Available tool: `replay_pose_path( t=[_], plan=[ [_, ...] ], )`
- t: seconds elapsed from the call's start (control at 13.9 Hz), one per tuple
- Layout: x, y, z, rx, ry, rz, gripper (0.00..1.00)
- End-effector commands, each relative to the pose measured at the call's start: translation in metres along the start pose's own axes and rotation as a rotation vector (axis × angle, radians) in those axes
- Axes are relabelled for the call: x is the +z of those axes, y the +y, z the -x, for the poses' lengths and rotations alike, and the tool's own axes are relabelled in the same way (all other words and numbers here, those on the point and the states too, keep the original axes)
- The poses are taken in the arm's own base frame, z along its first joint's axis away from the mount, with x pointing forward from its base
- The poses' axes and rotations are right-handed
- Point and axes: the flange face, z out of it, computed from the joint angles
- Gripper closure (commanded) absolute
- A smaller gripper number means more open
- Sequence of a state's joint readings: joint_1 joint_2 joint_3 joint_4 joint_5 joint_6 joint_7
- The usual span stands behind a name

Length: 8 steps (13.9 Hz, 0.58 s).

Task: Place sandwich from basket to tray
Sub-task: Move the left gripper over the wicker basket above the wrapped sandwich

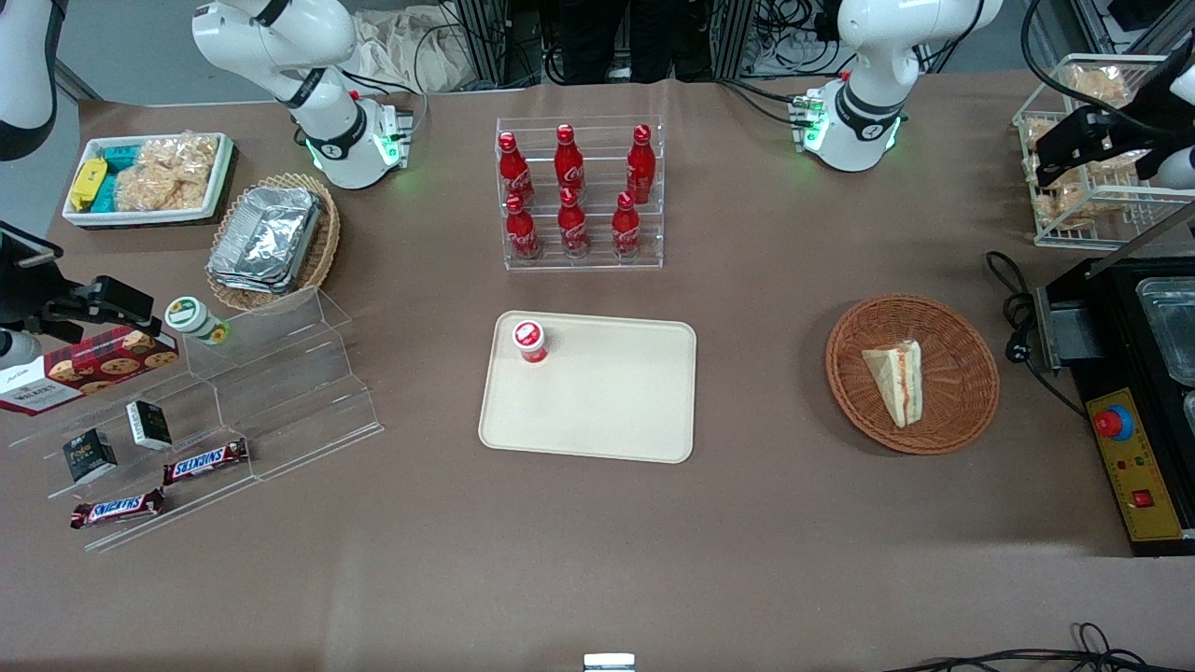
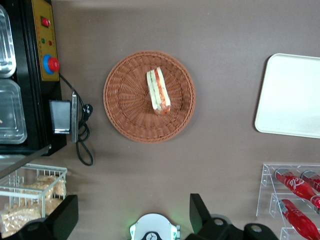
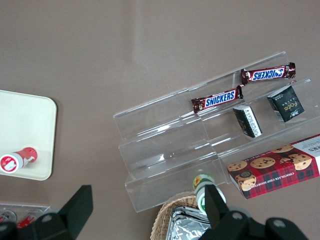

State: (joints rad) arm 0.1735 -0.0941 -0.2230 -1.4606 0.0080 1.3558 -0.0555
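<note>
Below the raised open hand (image 2: 134,220), sandwich (image 2: 158,91).

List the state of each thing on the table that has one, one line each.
Sandwich: lying in the basket, untouched.
Tray: flat, bare apart from one cup.
Cup: upright on the tray's corner, lid on.
Bottles: upright in the clear rack, capped.
End effector: open, high above the table, holding nothing.
</note>
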Motion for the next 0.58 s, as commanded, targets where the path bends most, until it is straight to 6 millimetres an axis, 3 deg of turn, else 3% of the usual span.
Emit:
replay_pose_path(
  t=[0.0,0.5],
  plan=[
    [0.002,0.000,-0.003,0.016,0.032,-0.005,0.00],
    [0.014,-0.002,-0.012,0.017,0.011,-0.007,0.00]
  ],
)
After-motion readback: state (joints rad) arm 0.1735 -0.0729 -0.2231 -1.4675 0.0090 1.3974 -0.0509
